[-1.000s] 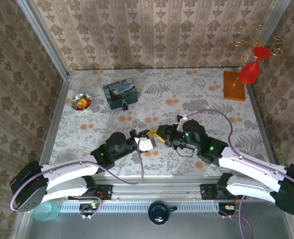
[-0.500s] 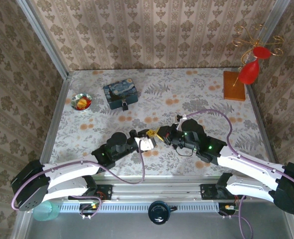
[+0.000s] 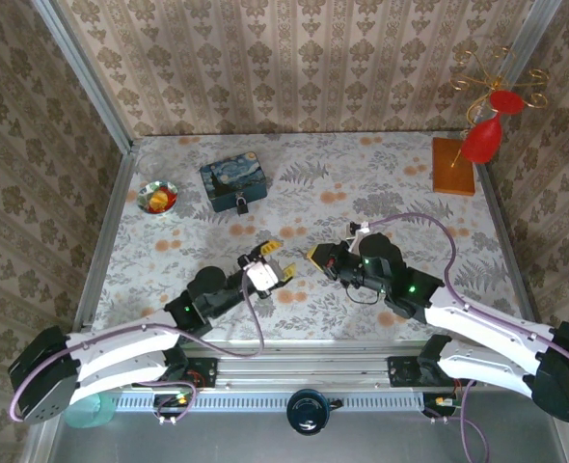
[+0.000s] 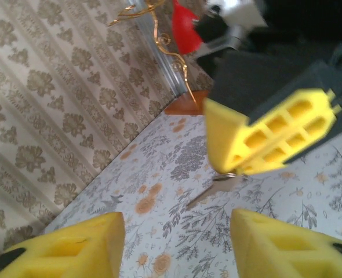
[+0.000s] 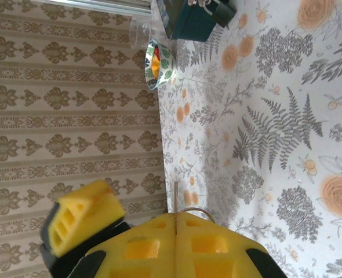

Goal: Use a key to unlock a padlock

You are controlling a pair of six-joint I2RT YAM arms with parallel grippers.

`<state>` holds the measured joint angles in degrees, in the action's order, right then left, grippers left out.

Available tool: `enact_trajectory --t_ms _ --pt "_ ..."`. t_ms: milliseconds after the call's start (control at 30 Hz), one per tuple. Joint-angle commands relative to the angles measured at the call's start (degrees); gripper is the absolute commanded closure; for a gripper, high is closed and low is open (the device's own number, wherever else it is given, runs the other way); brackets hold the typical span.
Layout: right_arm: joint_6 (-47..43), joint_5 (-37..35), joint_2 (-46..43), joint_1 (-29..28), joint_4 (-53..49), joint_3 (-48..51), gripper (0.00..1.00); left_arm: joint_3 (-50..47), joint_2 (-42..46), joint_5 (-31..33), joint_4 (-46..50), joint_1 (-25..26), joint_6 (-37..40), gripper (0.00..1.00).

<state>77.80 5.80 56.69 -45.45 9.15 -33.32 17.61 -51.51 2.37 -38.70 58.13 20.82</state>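
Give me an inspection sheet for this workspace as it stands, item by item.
Surface: floral tabletop, no spills seen.
Job's things: padlock at the near edge of the blue tin, far left; key hangs from the right gripper.
Clutter: small bowl left of the tin; wooden block with a red ornament in the far right corner.
Grippers: left gripper open, holding nothing; right gripper shut on the key.
Cables: purple cable loops off the left arm; second cable arcs over the right arm; both well away from the padlock.
Surroundings: patterned wallpaper walls on three sides.
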Motion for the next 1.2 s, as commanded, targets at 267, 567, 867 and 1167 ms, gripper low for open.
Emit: enact_trajectory --t_ms 267,567,867,1167 --pt "-13.2 -4.56 0.19 -1.38 24.41 6.64 1.0 10.81 4.5 -14.86 17.82 -13.58 -53.98 0.4" --pt "-15.7 -5.79 2.93 -3.23 29.34 6.1 1.0 11.35 -2.42 -20.94 10.44 -15.77 -69.11 0.44" --pt "-15.17 -5.07 6.1 -4.03 29.19 4.01 1.0 10.26 -5.35 -22.64 4.92 -15.77 -73.19 0.48" --pt "-14.83 -3.52 6.77 -4.23 29.35 3.17 1.0 9.4 -5.96 -23.44 5.96 -16.47 -73.2 0.53"
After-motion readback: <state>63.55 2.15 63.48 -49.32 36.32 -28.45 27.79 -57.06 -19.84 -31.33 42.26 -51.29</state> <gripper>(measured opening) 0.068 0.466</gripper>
